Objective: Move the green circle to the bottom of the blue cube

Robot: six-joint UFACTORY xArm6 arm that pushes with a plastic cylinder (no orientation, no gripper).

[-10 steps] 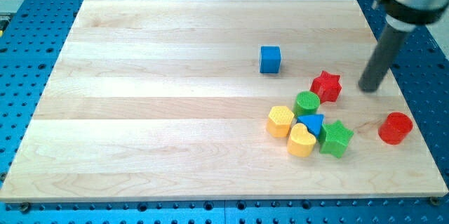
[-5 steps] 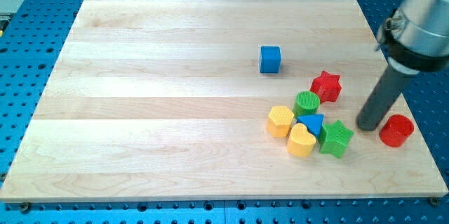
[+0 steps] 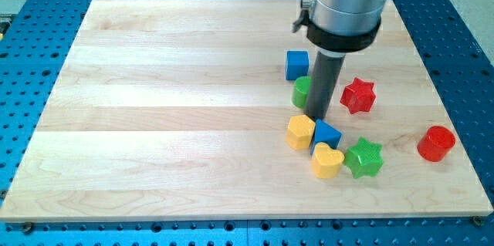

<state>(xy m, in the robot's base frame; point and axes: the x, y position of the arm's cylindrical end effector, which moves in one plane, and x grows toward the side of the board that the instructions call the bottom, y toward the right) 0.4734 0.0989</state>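
Tip (image 3: 316,116) contact: no jaws are fitted, so nothing is grasped; the green circle (image 3: 301,91) is touched on its right side, just below the blue cube (image 3: 297,65).
Light, rigid, low-friction behaviour is expected; pushing through the centre is advised to prevent sideways slip.

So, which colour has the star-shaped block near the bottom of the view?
Green. The green star shows clearly in the camera view, right of the yellow heart.

Pale wood board (image 3: 154,123), smooth, matt, visible grain. Blocks look like plastic w/ ribbed tops, e.g. green star (image 3: 363,158). Blue perforated metal table (image 3: 31,230).
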